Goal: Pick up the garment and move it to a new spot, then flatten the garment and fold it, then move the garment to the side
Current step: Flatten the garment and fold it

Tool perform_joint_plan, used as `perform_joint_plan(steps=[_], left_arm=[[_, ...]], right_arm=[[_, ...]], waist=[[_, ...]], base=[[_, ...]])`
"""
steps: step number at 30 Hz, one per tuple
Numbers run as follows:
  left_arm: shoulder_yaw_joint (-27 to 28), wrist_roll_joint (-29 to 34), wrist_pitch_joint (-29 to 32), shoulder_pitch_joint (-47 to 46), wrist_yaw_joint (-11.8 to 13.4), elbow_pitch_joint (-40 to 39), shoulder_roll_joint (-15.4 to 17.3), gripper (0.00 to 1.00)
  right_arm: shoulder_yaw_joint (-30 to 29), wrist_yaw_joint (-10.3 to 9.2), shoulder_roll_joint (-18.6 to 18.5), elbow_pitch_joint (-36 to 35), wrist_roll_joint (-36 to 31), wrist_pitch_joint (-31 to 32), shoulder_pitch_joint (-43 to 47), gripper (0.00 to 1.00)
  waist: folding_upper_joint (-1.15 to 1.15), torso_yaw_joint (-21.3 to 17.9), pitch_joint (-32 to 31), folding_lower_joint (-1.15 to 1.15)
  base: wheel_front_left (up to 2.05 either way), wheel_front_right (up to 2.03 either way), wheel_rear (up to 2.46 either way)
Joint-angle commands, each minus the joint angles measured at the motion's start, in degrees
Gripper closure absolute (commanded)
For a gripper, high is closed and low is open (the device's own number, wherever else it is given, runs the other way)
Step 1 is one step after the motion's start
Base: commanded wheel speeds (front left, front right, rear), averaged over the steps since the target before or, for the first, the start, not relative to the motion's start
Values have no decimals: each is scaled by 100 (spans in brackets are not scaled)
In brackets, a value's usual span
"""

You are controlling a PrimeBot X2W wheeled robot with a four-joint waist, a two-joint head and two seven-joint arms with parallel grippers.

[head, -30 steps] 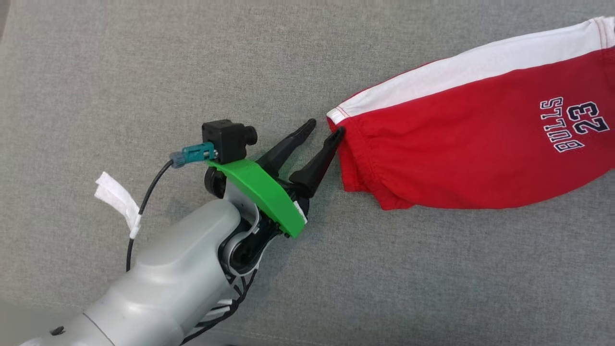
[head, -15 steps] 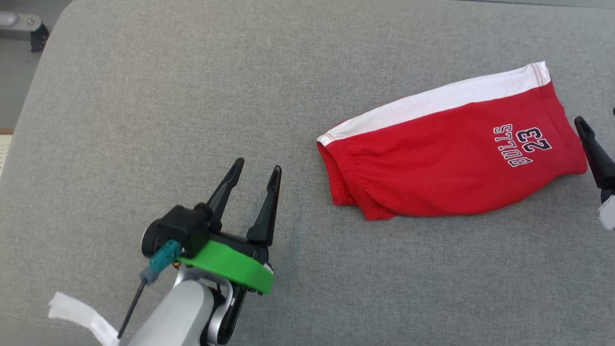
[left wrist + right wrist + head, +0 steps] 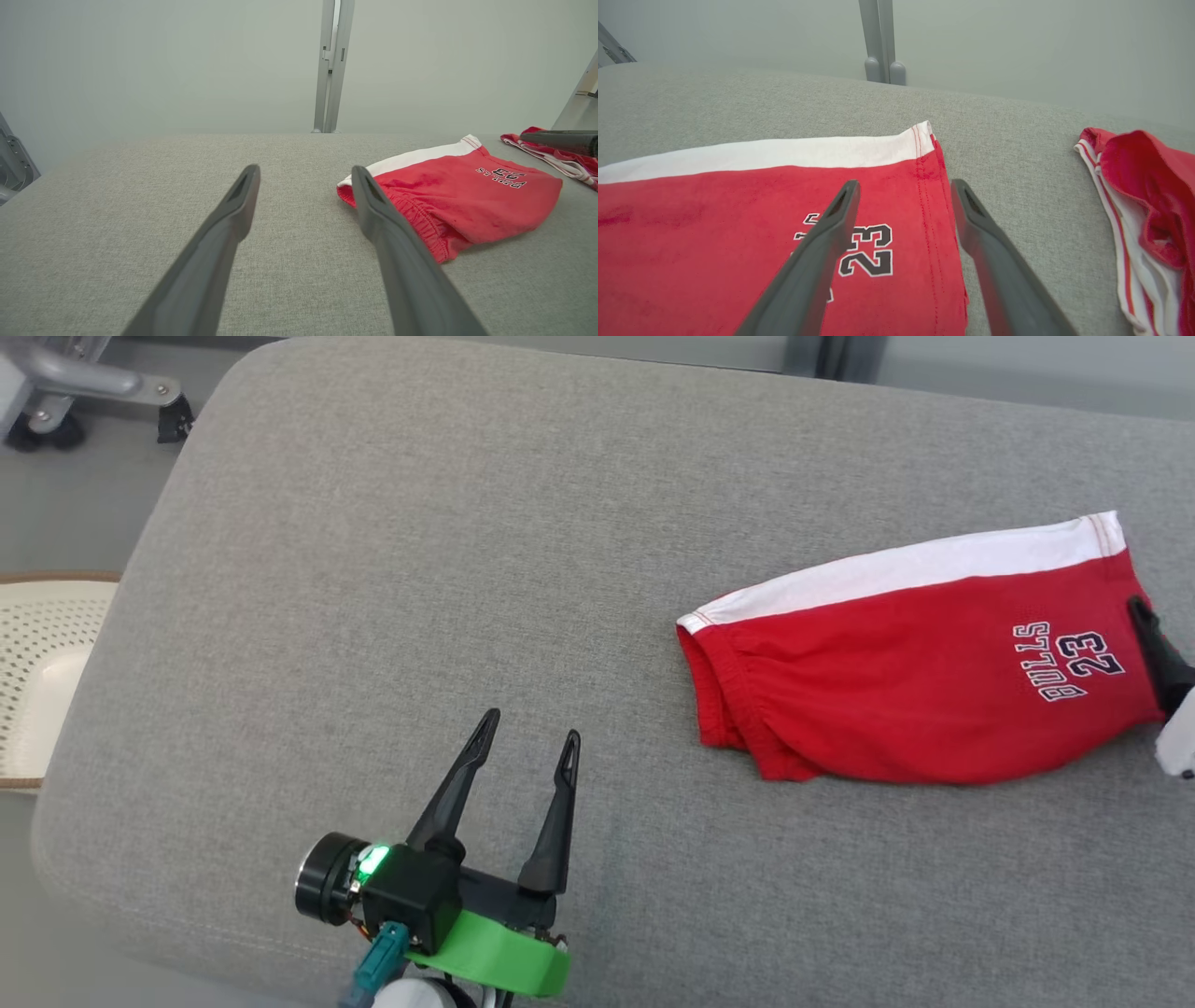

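The left gripper (image 3: 531,725) is hovering over the near part of the grey cushion (image 3: 467,569), its fingers standing wide apart and gripping nothing, well apart from the garment. The right gripper (image 3: 904,183) is also spreading wide, straddling the garment's stitched hem beside the "23" print (image 3: 866,254); whether it is touching the cloth, I cannot tell. The red shorts (image 3: 915,700) are lying folded flat on the cushion's right half, a white band (image 3: 934,565) running along the far edge. Farther right, a second red-and-white garment (image 3: 1148,210) is lying crumpled. A metal post (image 3: 331,65) is standing behind the cushion.
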Motion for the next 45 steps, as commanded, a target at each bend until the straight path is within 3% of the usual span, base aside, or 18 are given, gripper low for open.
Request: perform_joint_plan(steps=[1, 8, 16, 17, 18, 21, 25, 33, 38, 45], left_arm=[[29, 89, 1, 75, -53, -3, -62, 0], [43, 220, 0, 139, -205, -21, -226, 0], [147, 285, 0, 54, -268, -54, -264, 0], [155, 302, 0, 35, -276, -59, -264, 0], [161, 305, -1, 17, -277, -70, -264, 0], [171, 299, -1, 9, -275, -95, -264, 0], [196, 294, -1, 47, -273, -102, -264, 0], [161, 313, 0, 93, -238, -24, -258, 0], [131, 319, -1, 173, -226, 63, -258, 0], [-9, 243, 0, 271, -246, 194, -257, 0]], right_arm=[[-126, -6, -23, 201, -128, 131, -123, 0], [-654, -6, -52, 1147, -698, 963, -533, 0], [-531, -7, 316, 1622, -632, 1799, -380, 1], [-490, -7, 340, 1616, -610, 1833, -350, 42], [-417, -6, 363, 1586, -591, 1886, -297, 100], [-322, -3, 336, 1471, -456, 1950, -169, 100], [-350, -16, 31, 1339, -505, 1765, -46, 100], [-630, -8, -387, 631, -1047, 1438, -135, 100], [-572, -7, -192, 20, -1302, 1480, -209, 100], [-345, -7, 406, -869, -1518, 1812, -77, 100]], waist=[[0, 324, 168, 0], [0, 712, 427, 0], [0, 694, 547, 0], [0, 670, 549, 0], [0, 635, 547, 0], [0, 512, 527, 0], [0, 278, 463, 0], [0, -207, 118, 0], [0, -287, -128, 0], [0, -86, -484, 0]], base=[[0, 0, 0], [0, 0, 0], [0, 0, 0], [0, 0, 0], [0, 0, 0], [0, 0, 0], [0, 0, 0], [0, 0, 0], [0, 0, 0], [0, 0, 0]])
